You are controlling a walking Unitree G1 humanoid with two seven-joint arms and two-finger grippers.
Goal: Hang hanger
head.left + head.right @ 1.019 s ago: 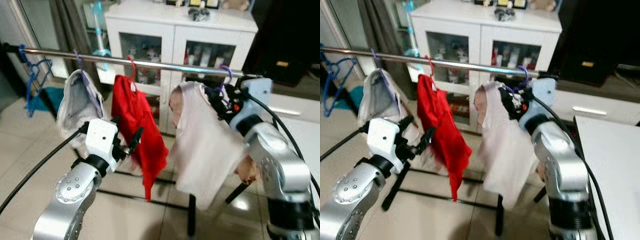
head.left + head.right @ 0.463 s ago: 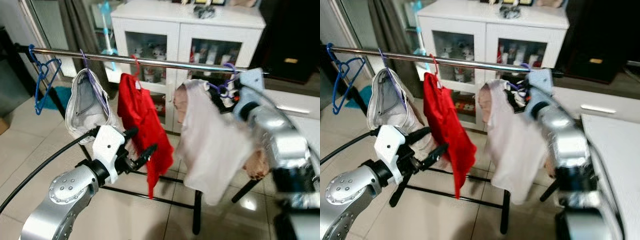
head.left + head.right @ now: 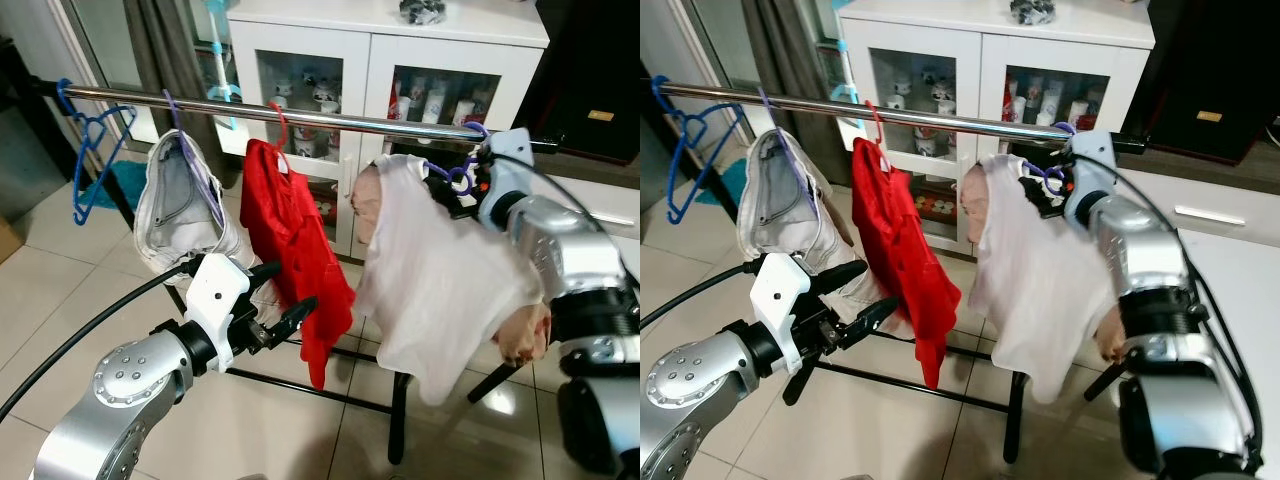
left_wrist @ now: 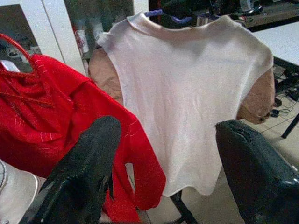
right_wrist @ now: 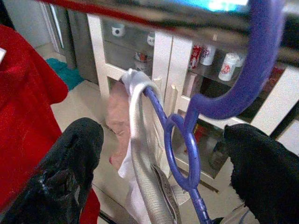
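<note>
Rail (image 3: 300, 116) holds purple hanger (image 5: 196, 140), hook up

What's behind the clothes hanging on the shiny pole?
Behind the rail stands a white cabinet with glass doors; small bottles and jars show on its shelves. The red shirt and the pale shirt cover its lower part, so what sits there is hidden.

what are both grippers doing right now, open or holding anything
Left gripper: open, holding nothing, low in front of the red shirt.
Right gripper: open, fingers apart either side of the purple hanger hooked on the rail.
</note>
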